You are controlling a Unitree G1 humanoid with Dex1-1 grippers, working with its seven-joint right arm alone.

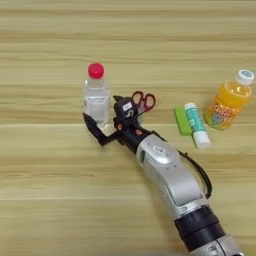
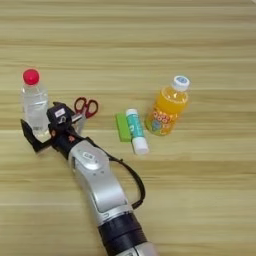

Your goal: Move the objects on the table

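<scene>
The clear bottle (image 1: 96, 97) stands upright left of centre on the counter (image 1: 50, 190); I judge it light, slick and easily tipped, best gripped low on its body. My jaws (image 1: 103, 124) are spread around its base, scissors (image 1: 144, 102) just right.

Left to right: bottle (image 1: 97, 95), scissors (image 1: 144, 101), block (image 1: 182, 120), glue stick (image 1: 197, 125), drink bottle (image 1: 229, 102).
</scene>
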